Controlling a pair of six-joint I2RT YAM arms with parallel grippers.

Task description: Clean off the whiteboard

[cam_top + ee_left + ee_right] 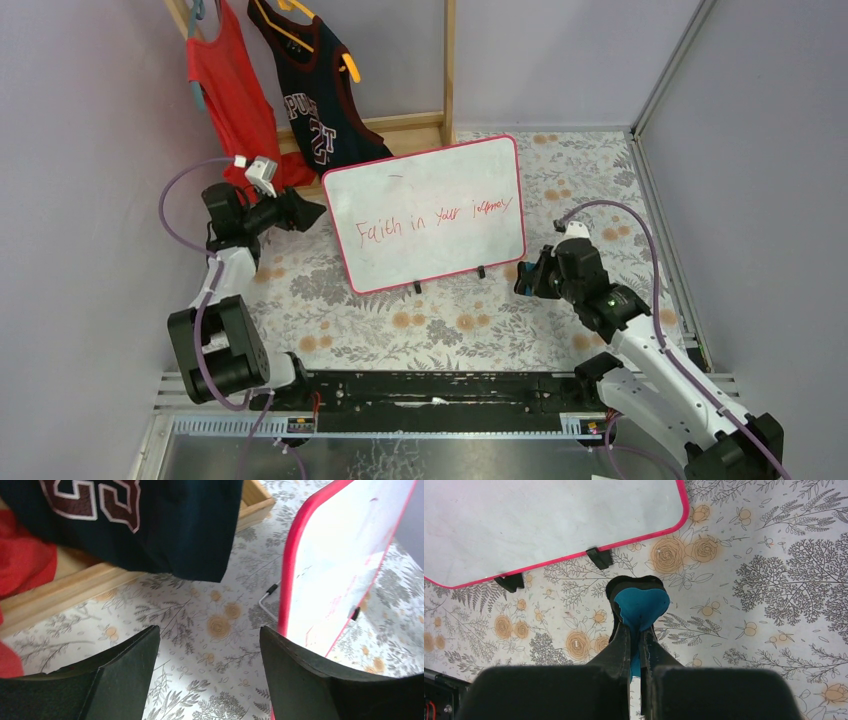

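The large rectangular whiteboard with rounded corners and a thin pink-red frame (pixel 425 215) stands on the table, about in the middle between the two arms and toward the far side. It leans back a little and rests on small black feet (pixel 599 557). On its white face there is a line of red handwritten lettering (pixel 430 218); the first words read "Faith in your", the last word I cannot read. Under the board lies a pale cloth printed with grey leaves and orange flowers (pixel 420 330).

The left gripper (pixel 210 635) is just beside the left edge of the board. Its two black fingers stand wide apart and nothing is between them; in the left wrist view only the flowered cloth shows in the gap, and the pink-red frame is next to one finger.

The right gripper (pixel 636 645) is near the lower right corner of the board, apart from it. Its fingers are pressed together on a small blue pad with a black rim (pixel 640 605), which sticks out in front of them over the cloth.

Behind the board stands a light wooden rack (pixel 449 70) with a red sleeveless shirt (pixel 230 95) and a dark navy jersey (pixel 315 100) on hangers
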